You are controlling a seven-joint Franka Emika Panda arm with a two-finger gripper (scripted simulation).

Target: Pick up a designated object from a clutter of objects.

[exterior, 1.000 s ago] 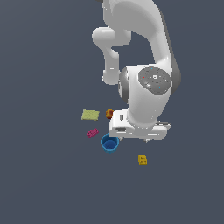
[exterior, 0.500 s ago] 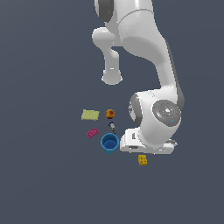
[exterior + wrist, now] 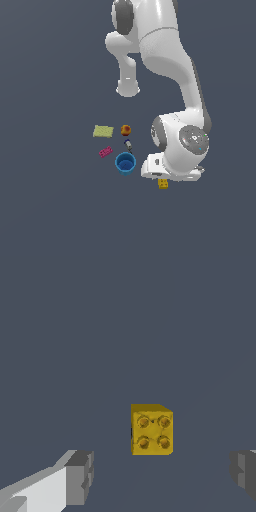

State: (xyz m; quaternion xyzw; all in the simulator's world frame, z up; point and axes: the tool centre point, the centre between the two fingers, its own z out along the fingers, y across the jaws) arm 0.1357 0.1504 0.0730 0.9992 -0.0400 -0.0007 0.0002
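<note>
The small yellow studded brick (image 3: 163, 183) lies on the dark floor, just below the white hand in the exterior view. In the wrist view the brick (image 3: 151, 429) shows several studs on its upper face. My gripper (image 3: 162, 476) is open, and the brick sits between the lines of the two grey fingertips (image 3: 80, 477), a little beyond them. The fingers hold nothing. In the exterior view the arm's wrist hides the fingers. The rest of the clutter lies to the exterior view's left of the brick.
A blue cup (image 3: 125, 163) stands nearest the hand. A tiny dark-and-white piece (image 3: 128, 144), an orange-red fruit (image 3: 126, 130), a pale yellow-green pad (image 3: 103, 131) and a magenta flat brick (image 3: 105, 151) lie beyond it. The arm's white base post (image 3: 128, 75) stands further back.
The arm has swung towards the exterior view's right and come down, from the right of the blue cup to just above the yellow brick. The objects have not moved.
</note>
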